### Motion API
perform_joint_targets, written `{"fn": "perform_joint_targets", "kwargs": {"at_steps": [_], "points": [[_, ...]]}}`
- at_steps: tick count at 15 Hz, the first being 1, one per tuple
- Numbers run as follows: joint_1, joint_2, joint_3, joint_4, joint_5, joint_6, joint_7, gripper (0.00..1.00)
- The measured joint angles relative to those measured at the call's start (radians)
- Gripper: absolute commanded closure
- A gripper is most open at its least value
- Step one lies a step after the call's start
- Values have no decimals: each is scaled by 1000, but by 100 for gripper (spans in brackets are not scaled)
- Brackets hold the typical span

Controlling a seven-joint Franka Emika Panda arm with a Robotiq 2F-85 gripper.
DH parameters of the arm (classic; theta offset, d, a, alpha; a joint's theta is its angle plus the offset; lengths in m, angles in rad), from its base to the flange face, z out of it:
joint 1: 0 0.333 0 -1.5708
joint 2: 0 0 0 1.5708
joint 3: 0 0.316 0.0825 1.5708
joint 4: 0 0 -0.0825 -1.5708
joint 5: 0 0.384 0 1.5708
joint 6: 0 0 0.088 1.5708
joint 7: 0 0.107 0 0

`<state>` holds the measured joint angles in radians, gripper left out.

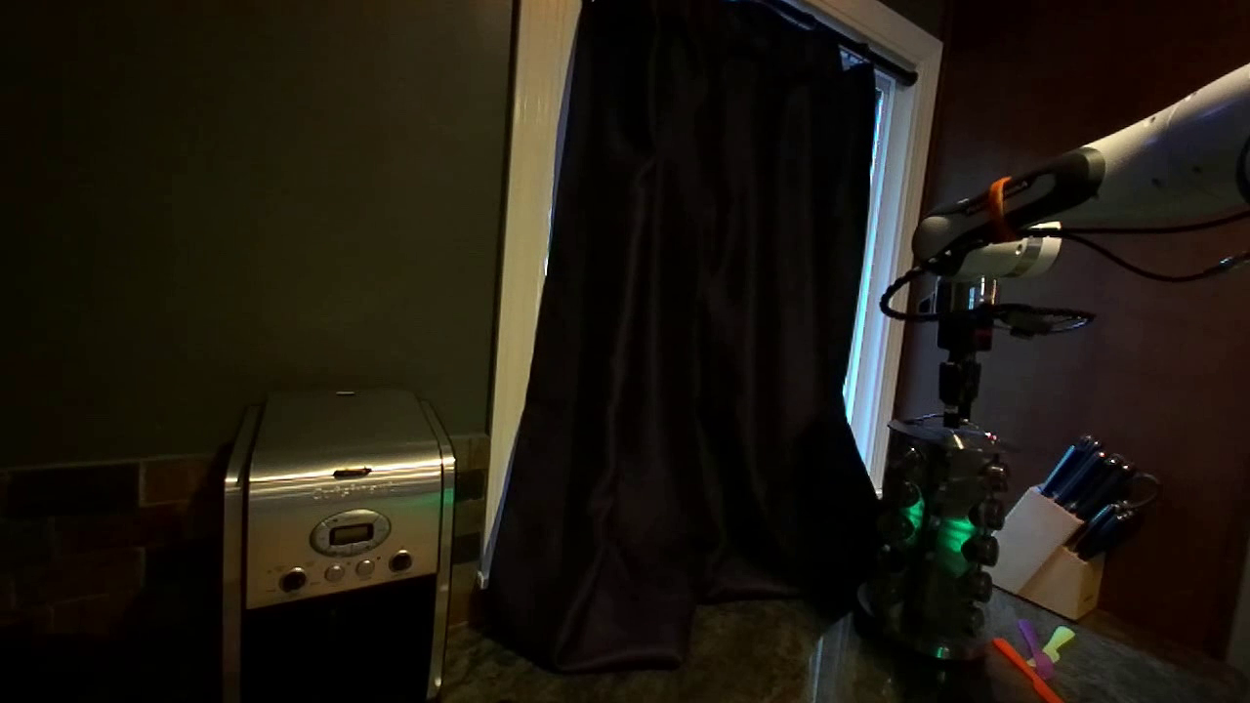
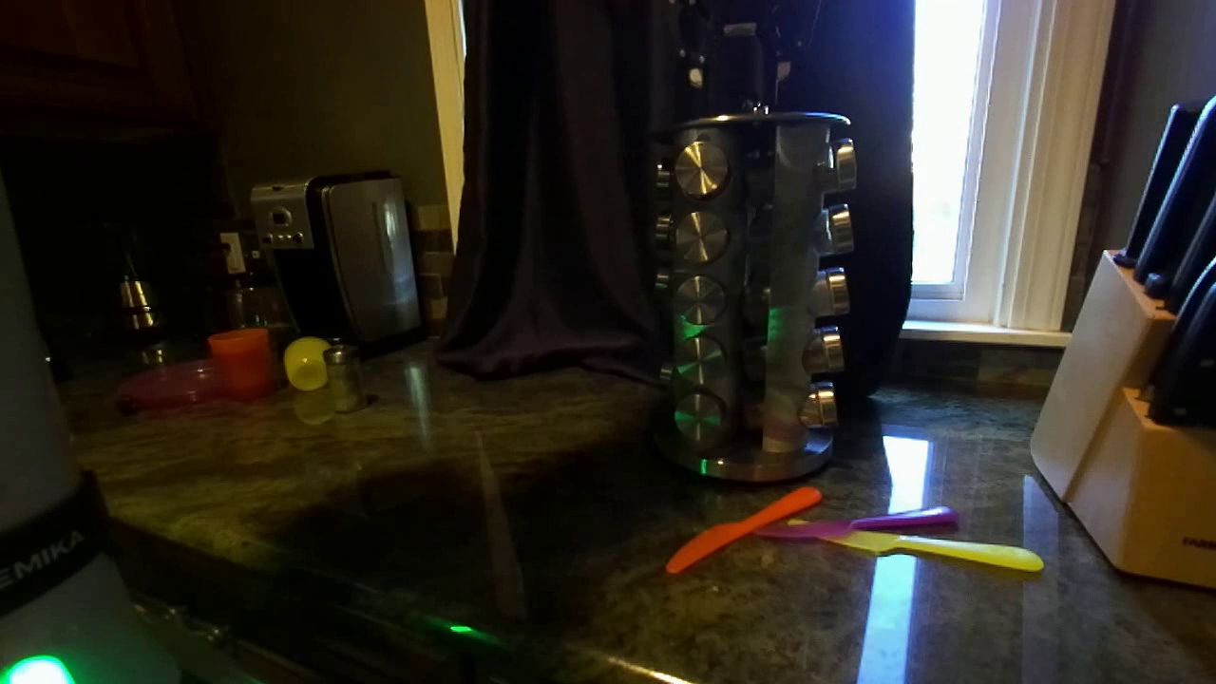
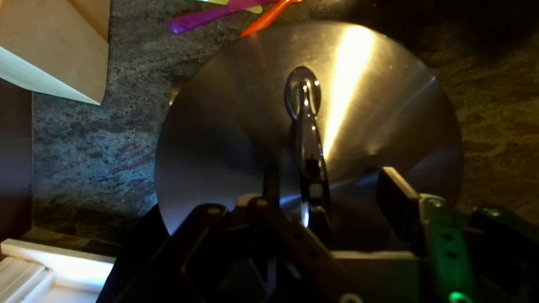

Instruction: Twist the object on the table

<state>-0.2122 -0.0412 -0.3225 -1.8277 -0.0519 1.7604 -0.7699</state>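
Note:
The object is a round spice rack with several metal-lidded jars and green glints, in both exterior views [image 1: 942, 547] [image 2: 750, 285]. It stands upright on the dark glossy table [image 2: 608, 608]. In the wrist view its round steel top [image 3: 219, 105] carries a shiny arched handle [image 3: 309, 126]. My gripper [image 3: 334, 189] is open just above the top, one finger on each side of the handle. The handle is closer to the left finger in the wrist view, with a gap on the right. The gripper points down in both exterior views [image 1: 960, 395] [image 2: 741, 71]. Its fingers are dark and partly hard to see.
Orange [image 2: 746, 532], purple [image 2: 902, 520] and yellow [image 2: 959, 549] knives lie before the rack. A knife block [image 2: 1102, 399] stands to one side. A dark curtain [image 1: 703, 342] hangs behind. A coffee maker [image 1: 342, 508], orange cup [image 2: 240, 363], yellow cup [image 2: 307, 363] and small jar [image 2: 345, 380] stand farther off.

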Motion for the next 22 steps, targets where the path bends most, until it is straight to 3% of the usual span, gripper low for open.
{"fn": "perform_joint_targets", "kwargs": {"at_steps": [4,12,22], "points": [[-8,0,2,16,0,-20,61,99],[-19,1,7,22,13,-37,274,95],[-72,11,-3,30,177,-50,561,95]]}}
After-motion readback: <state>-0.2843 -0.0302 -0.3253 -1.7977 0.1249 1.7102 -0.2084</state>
